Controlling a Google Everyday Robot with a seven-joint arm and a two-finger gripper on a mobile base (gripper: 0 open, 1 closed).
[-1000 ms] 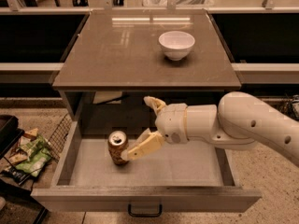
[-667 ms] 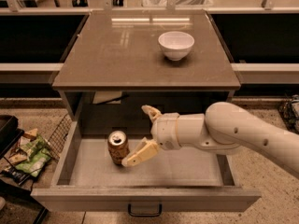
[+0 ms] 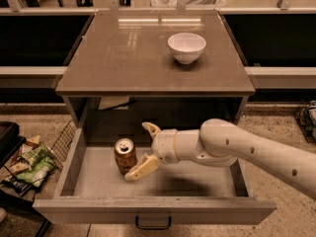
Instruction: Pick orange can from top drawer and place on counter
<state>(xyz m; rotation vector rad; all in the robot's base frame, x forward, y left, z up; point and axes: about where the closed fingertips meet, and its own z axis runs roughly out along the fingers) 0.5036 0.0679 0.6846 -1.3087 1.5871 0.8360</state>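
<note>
Far to the left of my claw, outside the cabinet, a wire basket holds crumpled snack bags; none of that concerns me. Just left of the claw stands the orange can, upright on the floor of the top drawer. The drawer is pulled out so the arm can reach in from above, and the can is the only thing in it. The claw is down inside the drawer, released, with its two fingers spread wide. The nearer finger lies low beside the can's base and the farther one is raised behind it. I judge the spread is meant to take the can from its right side; nothing is gripped yet. Beyond the claw and to its right, up on the desk, a white bowl sits empty, with bare surface on its left where the can could go.
</note>
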